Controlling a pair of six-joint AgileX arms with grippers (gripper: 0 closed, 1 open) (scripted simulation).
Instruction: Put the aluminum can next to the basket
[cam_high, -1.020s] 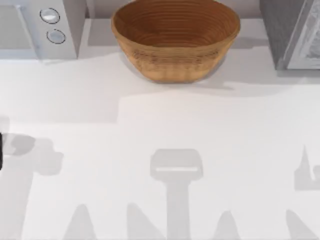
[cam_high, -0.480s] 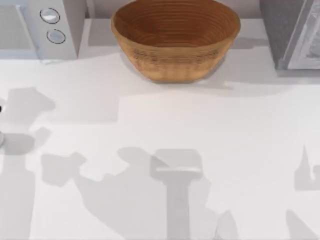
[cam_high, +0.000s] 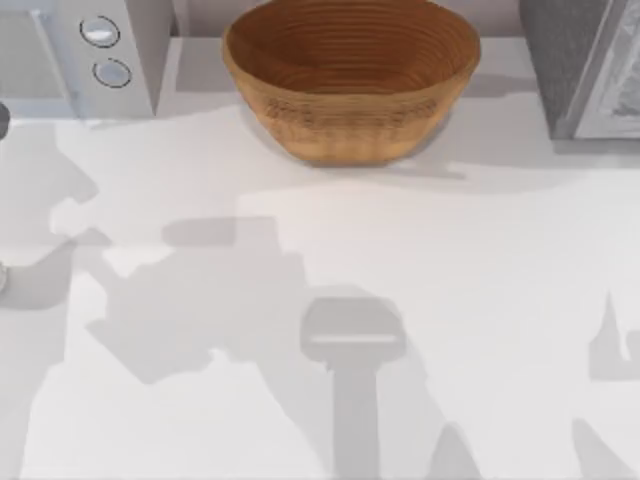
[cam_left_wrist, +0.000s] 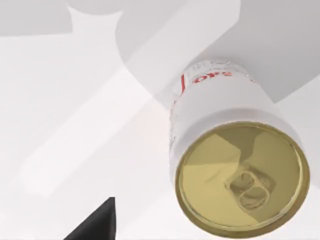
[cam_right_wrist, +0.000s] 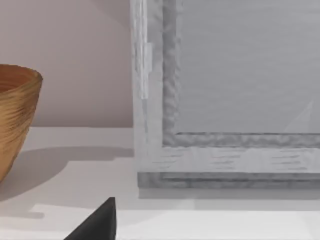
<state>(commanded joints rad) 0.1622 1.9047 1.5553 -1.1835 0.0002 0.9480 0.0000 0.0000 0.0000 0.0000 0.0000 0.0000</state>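
Evidently early stage — aluminum can (cam_left_wrist: 235, 165) stands below the left wrist camera, ungrasped, grip state indeterminable; placement beside the basket (cam_high: 350, 80) — all remaining.

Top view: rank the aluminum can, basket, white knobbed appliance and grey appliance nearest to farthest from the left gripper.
1. aluminum can, at the left edge
2. white knobbed appliance, back left
3. basket, back centre
4. grey appliance, back right

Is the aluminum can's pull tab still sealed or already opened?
Sealed. In the left wrist view the aluminum can shows its gold top intact, the pull tab lying flat and no opening in the lid.
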